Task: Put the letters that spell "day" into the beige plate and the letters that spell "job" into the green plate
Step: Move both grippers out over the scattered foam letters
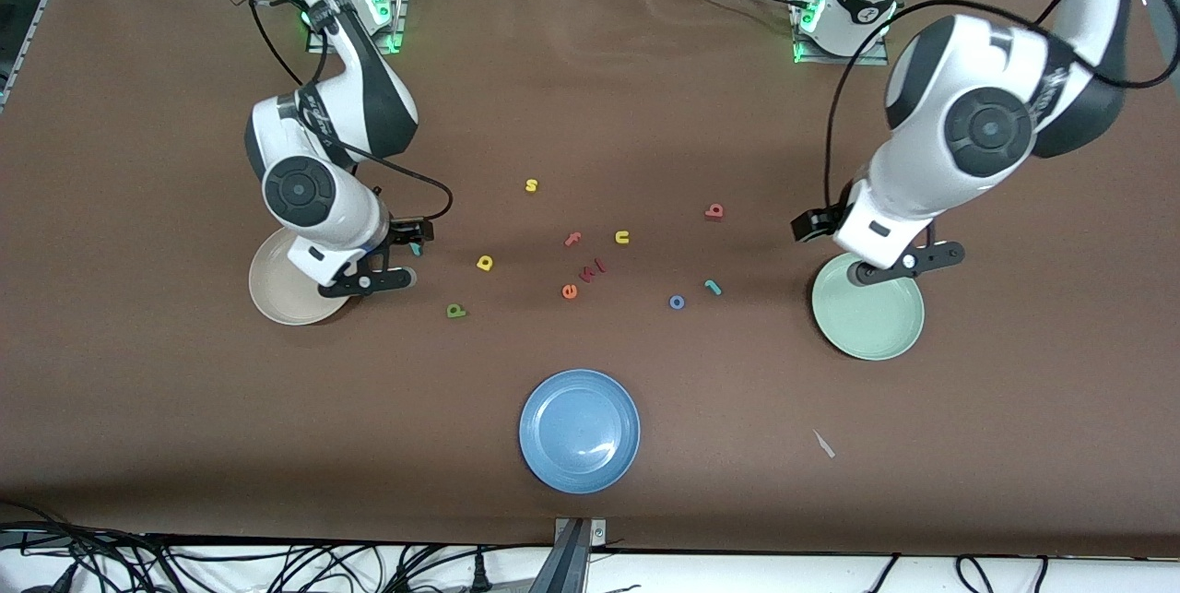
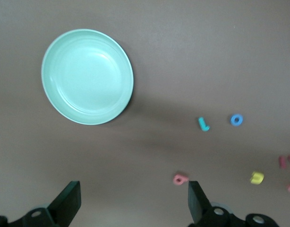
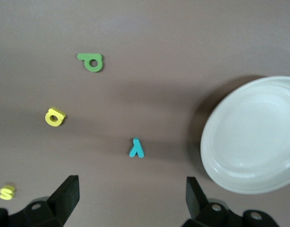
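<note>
Grippers: right gripper (image 3: 128, 201) and left gripper (image 2: 132, 203) gape empty | right hangs by round beige plate (image 1: 286, 298), so I take tiny teal foam y (image 3: 136, 148) first.

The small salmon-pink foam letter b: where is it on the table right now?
The salmon-pink foam b lies on the brown table toward the left arm's end, farther from the front camera than the teal hook-shaped j and the blue ring-shaped o, outside the pale mint-green plate.
</note>
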Controlling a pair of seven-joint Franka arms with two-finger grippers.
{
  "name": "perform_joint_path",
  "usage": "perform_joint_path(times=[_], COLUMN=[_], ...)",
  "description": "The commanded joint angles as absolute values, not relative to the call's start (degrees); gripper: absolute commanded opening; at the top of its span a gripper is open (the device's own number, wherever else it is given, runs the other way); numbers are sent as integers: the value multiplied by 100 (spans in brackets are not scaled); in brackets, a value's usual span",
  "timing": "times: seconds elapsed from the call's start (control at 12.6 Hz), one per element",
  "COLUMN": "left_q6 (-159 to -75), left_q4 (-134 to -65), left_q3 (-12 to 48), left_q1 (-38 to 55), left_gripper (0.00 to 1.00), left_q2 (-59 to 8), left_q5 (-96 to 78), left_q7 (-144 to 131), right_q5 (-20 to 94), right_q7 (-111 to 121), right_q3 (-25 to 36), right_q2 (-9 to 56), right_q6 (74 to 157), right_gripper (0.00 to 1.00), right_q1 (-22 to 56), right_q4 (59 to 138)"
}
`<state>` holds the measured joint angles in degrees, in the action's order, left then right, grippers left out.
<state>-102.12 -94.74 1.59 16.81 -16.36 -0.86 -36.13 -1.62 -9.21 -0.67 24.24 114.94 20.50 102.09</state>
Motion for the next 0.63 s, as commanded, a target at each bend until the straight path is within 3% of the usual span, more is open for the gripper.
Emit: perform_joint_path(times=[0.0,0.24,0.55], left_q6=[-10318,-10555,-10652], left_q4=[-9299,-9247,-9062], left_q3=[105,97,88], left_q1=[1994,2381,2373], left_gripper=[100,100,100], left_q2=[-1933,-2372,-2873], left_q5=[-237,-352,-922], left_q7=[-4803,-6017,-6135], right_q5=[-88,17,491], right_q7=[-142,-106,-211], right_q3=[-79,-79,-70], right_q2=[2267,2268,2320], right_q6=[12091,13075,13701], right_gripper=[100,100,100], right_q1=[1995,1995,1995], right_q4=[10791,11485,11970])
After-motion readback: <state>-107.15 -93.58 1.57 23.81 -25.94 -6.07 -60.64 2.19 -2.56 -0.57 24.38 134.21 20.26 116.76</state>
